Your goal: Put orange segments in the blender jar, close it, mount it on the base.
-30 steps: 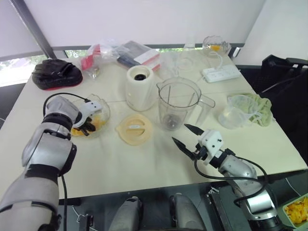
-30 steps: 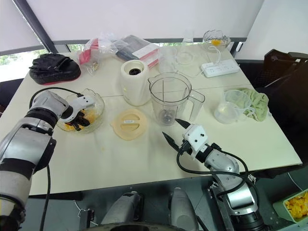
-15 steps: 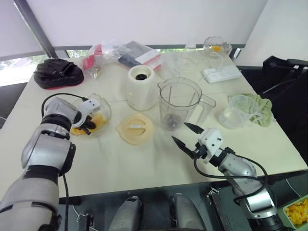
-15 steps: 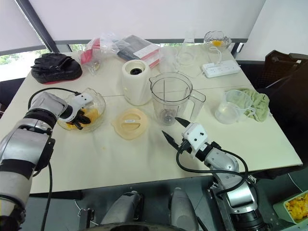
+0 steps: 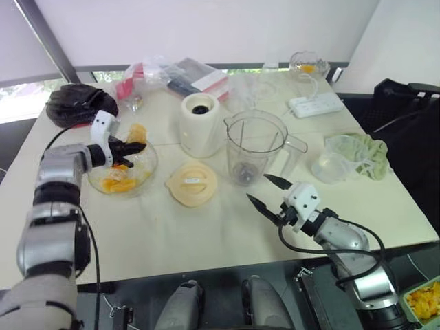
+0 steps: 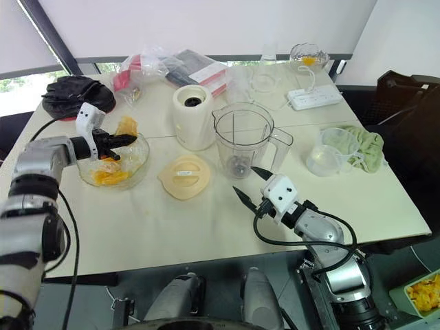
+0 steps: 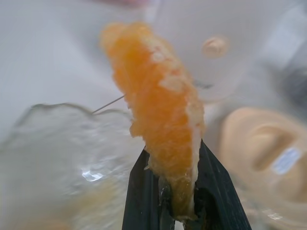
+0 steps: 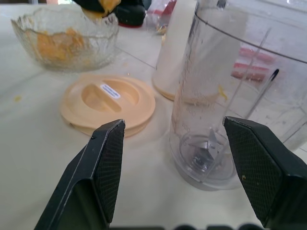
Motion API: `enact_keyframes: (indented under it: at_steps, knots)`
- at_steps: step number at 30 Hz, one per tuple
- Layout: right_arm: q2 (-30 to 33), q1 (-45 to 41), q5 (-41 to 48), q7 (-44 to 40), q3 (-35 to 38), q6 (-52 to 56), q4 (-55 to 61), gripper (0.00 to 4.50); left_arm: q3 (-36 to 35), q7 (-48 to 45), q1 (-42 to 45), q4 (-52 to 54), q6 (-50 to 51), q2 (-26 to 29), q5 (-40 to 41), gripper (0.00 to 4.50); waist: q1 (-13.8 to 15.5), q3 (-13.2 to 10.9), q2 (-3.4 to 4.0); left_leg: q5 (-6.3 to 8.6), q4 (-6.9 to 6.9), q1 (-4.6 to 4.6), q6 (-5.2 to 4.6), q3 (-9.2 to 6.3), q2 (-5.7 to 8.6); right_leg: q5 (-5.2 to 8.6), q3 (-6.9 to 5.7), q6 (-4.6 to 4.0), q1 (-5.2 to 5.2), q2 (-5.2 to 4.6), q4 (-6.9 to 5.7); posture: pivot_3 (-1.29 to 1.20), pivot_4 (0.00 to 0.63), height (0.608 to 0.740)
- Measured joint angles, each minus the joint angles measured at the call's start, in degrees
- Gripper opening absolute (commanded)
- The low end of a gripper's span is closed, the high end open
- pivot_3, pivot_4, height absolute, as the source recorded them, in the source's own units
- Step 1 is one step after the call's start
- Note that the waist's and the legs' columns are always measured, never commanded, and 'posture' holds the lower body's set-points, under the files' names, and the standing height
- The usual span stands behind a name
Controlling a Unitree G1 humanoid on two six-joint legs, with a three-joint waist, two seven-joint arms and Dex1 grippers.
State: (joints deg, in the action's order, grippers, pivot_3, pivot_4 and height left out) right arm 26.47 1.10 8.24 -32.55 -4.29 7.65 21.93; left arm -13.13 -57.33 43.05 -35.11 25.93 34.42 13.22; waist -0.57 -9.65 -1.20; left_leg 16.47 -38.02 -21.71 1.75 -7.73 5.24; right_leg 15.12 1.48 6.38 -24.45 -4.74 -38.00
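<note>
Our left fingers [image 7: 139,201] are closed on one end of an orange segment [image 7: 160,110]. Its long axis stands crosswise to them, and its free end sticks up from the left gripper [image 5: 130,146]. We hold it above the glass bowl [image 5: 150,166], where more orange pieces lie. The gripper points toward the white base [image 5: 200,125] and the blender jar [image 5: 256,144], which stands upright, mouth open, just beside the base. The lid [image 5: 192,184] lies flat on the table [image 5: 172,234] between bowl and jar. Our right gripper [image 5: 258,190] sits near the jar's front, fingers spread wide, holding nothing. Bare tabletop runs from the lid to the near edge.
</note>
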Motion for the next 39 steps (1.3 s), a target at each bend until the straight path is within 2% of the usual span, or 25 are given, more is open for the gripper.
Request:
enact_keyframes:
  at_steps: [5, 9, 14, 16, 20, 23, 26, 33, 36, 39]
  knots:
    - [0.5, -0.1, 0.0, -0.4, 0.5, 0.6, 0.0, 3.42, -2.3, 6.0, -2.0, 17.2, 5.5, -2.4, 6.0, 0.04, 0.1, 0.0, -0.01, -0.01, -0.09, -0.03, 0.01, -0.03, 0.02, 0.0, -0.01, 0.0, 0.02, 0.01, 0.0, 0.0, 0.15, 0.74]
    - [0.5, 0.8, -0.3, 0.7, 1.2, 0.8, 0.2, 3.42, 0.7, 5.7, 6.3, 19.4, 6.4, -3.0, 7.6, 0.04, 0.4, 0.0, -0.02, -0.02, -0.09, -0.05, 0.04, -0.04, 0.04, 0.0, -0.03, 0.0, 0.03, 0.03, 0.01, 0.0, 0.15, 0.74]
    - [-0.7, 3.1, -1.3, 3.7, 1.6, 0.8, 1.1, 3.42, 6.3, -0.1, 25.4, 10.4, 2.1, -5.3, 7.3, 0.04, 0.6, 0.0, 0.03, -0.02, -0.05, 0.02, 0.04, 0.1, 0.08, 0.0, -0.02, 0.0, 0.03, 0.0, 0.03, 0.0, 0.15, 0.74]
    - [-1.3, 4.4, -2.0, 5.1, 1.8, 0.8, 1.8, 3.42, 9.4, -3.3, 31.2, 2.2, -1.3, -7.9, 5.6, 0.04, 0.7, 0.0, 0.04, -0.02, -0.04, 0.03, 0.03, 0.08, 0.08, 0.0, -0.03, 0.0, 0.05, 0.02, 0.03, 0.0, 0.15, 0.74]
    - [-3.1, 7.3, -3.5, 7.8, 2.0, 0.8, 3.5, 3.42, 15.2, -8.2, 37.5, -14.2, -10.7, -14.2, 0.2, 0.04, 0.8, 0.0, 0.03, -0.02, -0.05, 0.05, 0.02, 0.13, 0.08, 0.0, -0.01, 0.01, 0.08, 0.04, 0.04, 0.0, 0.15, 0.74]
    - [-4.6, 9.7, -4.9, 10.4, 1.8, 0.7, 5.5, 3.42, 19.1, -11.3, 39.7, -25.3, -17.7, -18.8, -4.4, 0.04, 0.5, 0.0, 0.02, 0.0, -0.03, 0.04, -0.01, 0.14, 0.08, 0.01, -0.01, 0.03, 0.06, 0.05, 0.04, 0.0, 0.15, 0.74]
    - [-5.4, 11.3, -6.1, 12.1, 1.7, 0.7, 7.0, 3.42, 21.6, -13.2, 40.0, -31.7, -21.9, -21.3, -8.3, 0.04, -0.1, 0.0, 0.01, 0.01, -0.01, 0.03, -0.04, 0.12, 0.07, 0.03, -0.01, 0.05, 0.03, 0.07, 0.03, 0.0, 0.15, 0.74]
    - [-7.2, 15.8, -8.6, 16.4, 2.0, 0.7, 10.9, 3.42, 23.6, -13.0, 40.2, -39.0, -28.3, -24.6, -15.0, 0.04, 1.3, 0.0, 0.05, 0.03, 0.08, -0.04, -0.07, -0.12, 0.07, 0.07, -0.14, 0.07, 0.01, 0.15, 0.01, 0.0, 0.15, 0.74]
    - [-7.6, 16.7, -9.4, 17.6, 2.1, 0.7, 12.0, 3.42, 23.6, -12.0, 40.5, -39.8, -29.4, -25.0, -16.6, 0.93, 1.6, 0.0, 0.04, 0.01, 0.05, -0.1, -0.04, -0.15, 0.12, 0.08, -0.16, 0.1, 0.01, 0.08, 0.04, 0.0, 0.15, 0.74]
    - [-8.1, 17.2, -9.9, 18.4, 2.2, 0.7, 12.2, 3.42, 23.4, -11.2, 40.8, -40.2, -30.3, -25.7, -17.5, 2.45, 1.5, 0.0, 0.04, 0.02, 0.06, -0.12, -0.05, -0.18, 0.13, 0.1, -0.17, 0.13, 0.01, 0.08, 0.05, 0.0, 0.15, 0.74]
